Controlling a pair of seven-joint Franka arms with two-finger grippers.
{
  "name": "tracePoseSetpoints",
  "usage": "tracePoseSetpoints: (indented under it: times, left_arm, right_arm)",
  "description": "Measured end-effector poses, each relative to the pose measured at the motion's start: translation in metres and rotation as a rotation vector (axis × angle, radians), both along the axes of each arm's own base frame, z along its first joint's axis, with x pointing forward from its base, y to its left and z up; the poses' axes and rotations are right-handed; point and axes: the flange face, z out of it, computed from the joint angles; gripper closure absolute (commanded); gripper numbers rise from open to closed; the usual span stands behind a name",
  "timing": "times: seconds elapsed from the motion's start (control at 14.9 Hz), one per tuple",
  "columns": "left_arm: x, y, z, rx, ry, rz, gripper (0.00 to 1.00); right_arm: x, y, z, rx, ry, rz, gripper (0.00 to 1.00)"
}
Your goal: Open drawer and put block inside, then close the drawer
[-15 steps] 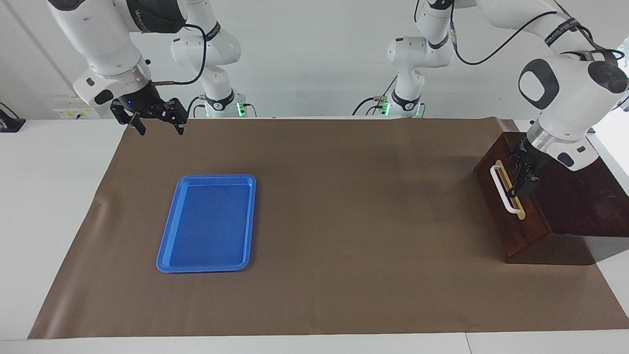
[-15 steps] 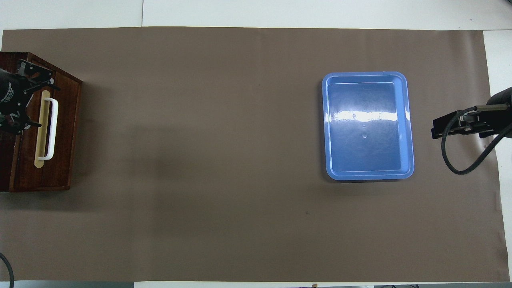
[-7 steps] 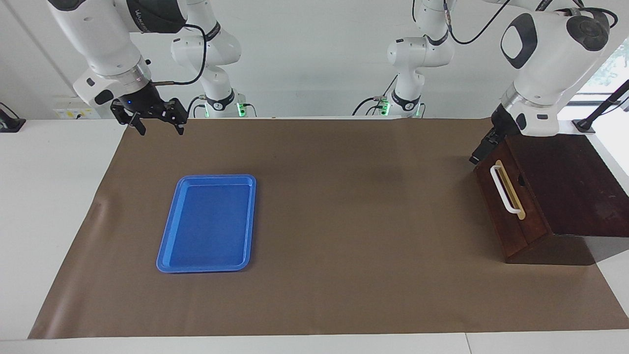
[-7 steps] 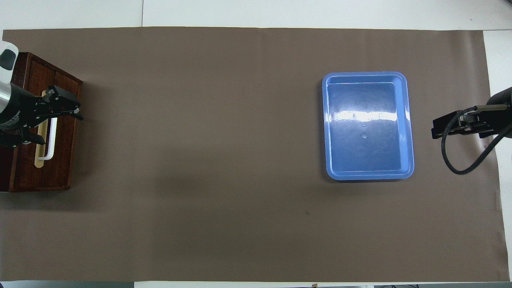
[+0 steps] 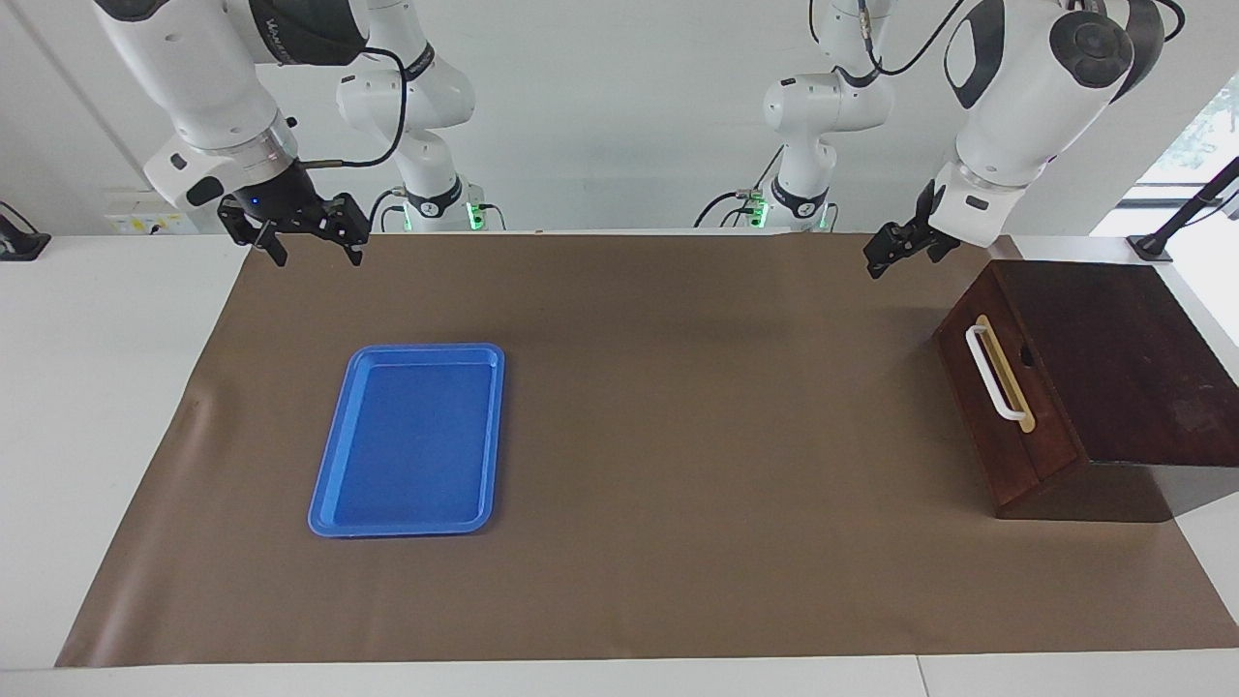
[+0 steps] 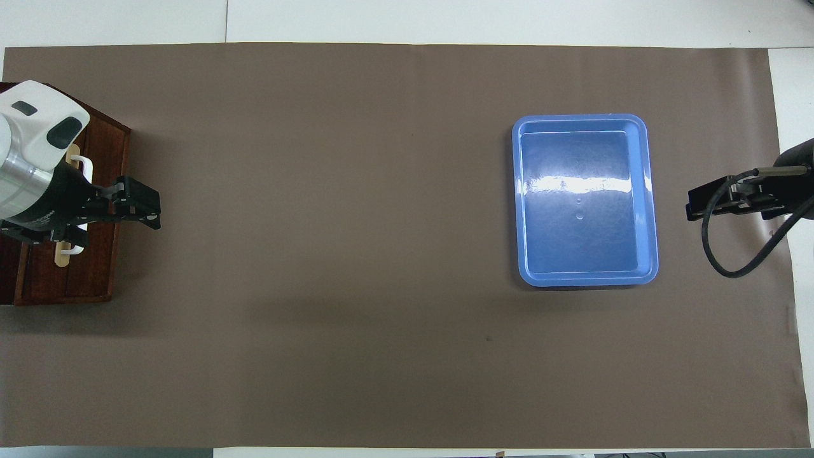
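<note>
A white bench [image 5: 116, 407] carries a wide brown mat [image 5: 678, 436] that covers nearly all of it. At the left arm's end of the mat stands the dark wooden box [image 5: 1123, 358]; its drawer [image 5: 1007, 407] is pushed fully in, the white handle [image 5: 992, 373] facing the mat's bare middle. A blue tray [image 5: 407, 440] lies flat toward the right arm's end, well apart from the box, with open mat between them. No yellow block shows in either view. In the overhead view the left arm covers part of the handle. The left gripper [image 5: 898, 250] hangs over the mat just beside the box, touching nothing; its jaws are spread. The right gripper [image 5: 308, 242] waits over the mat's edge by the tray, jaws spread and empty.
</note>
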Motion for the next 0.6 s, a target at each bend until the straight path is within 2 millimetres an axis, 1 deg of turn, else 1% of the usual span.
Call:
tracePoseSetpoints:
  times: [0.2,0.47,0.6]
  left_arm:
    - [0.003,0.013,0.001,-0.015,-0.005,-0.056,0.00]
    - [0.009,0.025,0.012,-0.029,-0.029,-0.104,0.00]
    - [0.014,0.042,0.006,-0.035,-0.019,-0.112,0.00]
  right_arm:
    - [0.000,0.000,0.000,0.000,0.000,0.000,0.00]
    - [0.000,0.000,0.000,0.000,0.000,0.000,0.00]
    - [0.000,0.000,0.000,0.000,0.000,0.000,0.00]
